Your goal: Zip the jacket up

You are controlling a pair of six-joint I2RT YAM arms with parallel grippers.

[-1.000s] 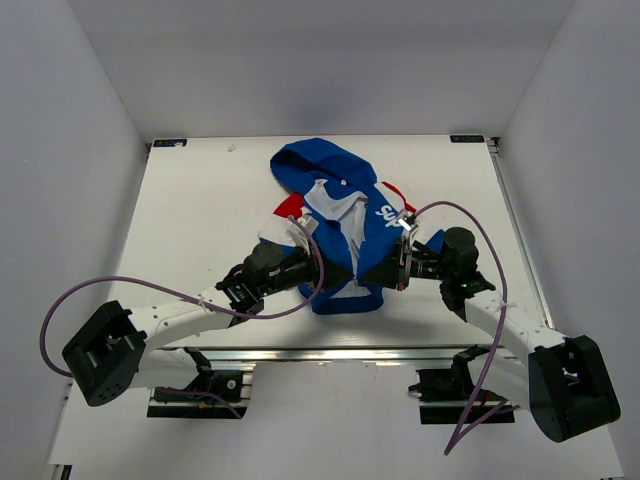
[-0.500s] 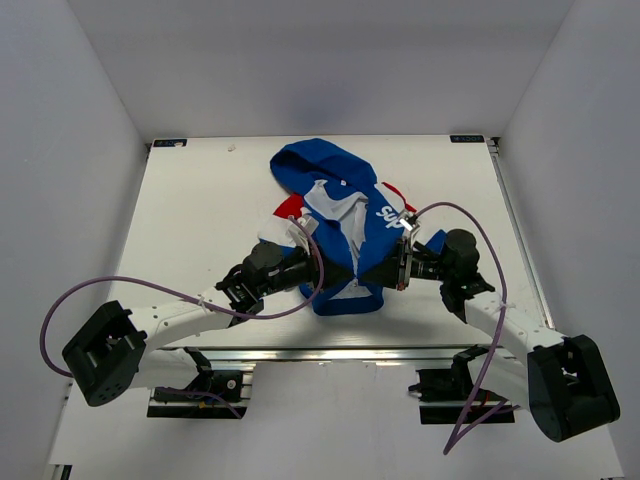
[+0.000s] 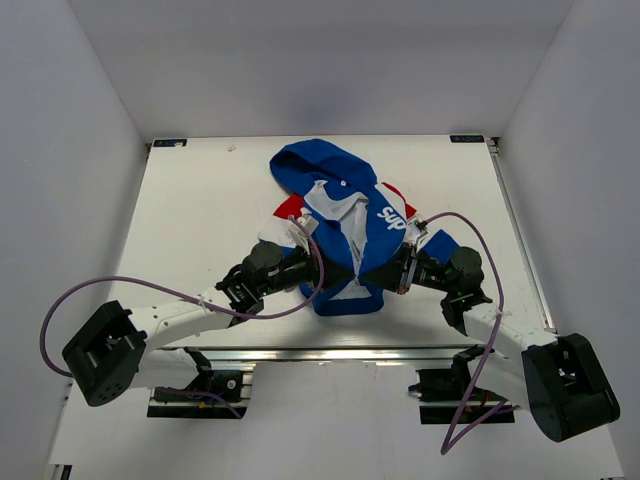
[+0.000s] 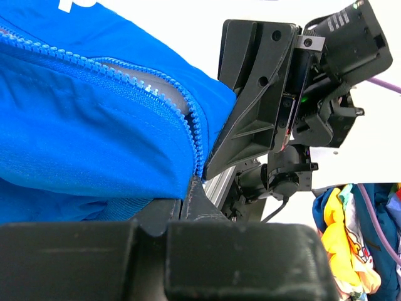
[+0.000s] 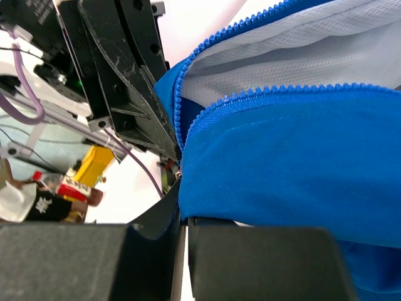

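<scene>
The blue jacket [image 3: 368, 232] lies in the middle of the table, hood at the far end, front open with white lining showing. Its two zipper rows [image 4: 193, 135] are apart and meet near the bottom hem. My left gripper [image 3: 343, 272] is shut on the hem left of the zipper's lower end. My right gripper [image 3: 384, 272] is shut on the hem on the right side. In the left wrist view the left gripper [image 4: 188, 191] pinches blue fabric [image 4: 94, 138] and faces the right gripper [image 4: 260, 106]. In the right wrist view the right gripper [image 5: 182, 210] holds the blue hem [image 5: 301, 157].
The white table [image 3: 200, 200] is boxed in by white walls on three sides. An aluminium rail [image 3: 330, 355] runs along the near edge. Purple cables [image 3: 120, 285] loop off both arms.
My right arm has dropped its elbow and swung toward the near edge. The jacket's right front panel has shifted slightly, showing more lettering. The left arm has stayed put.
</scene>
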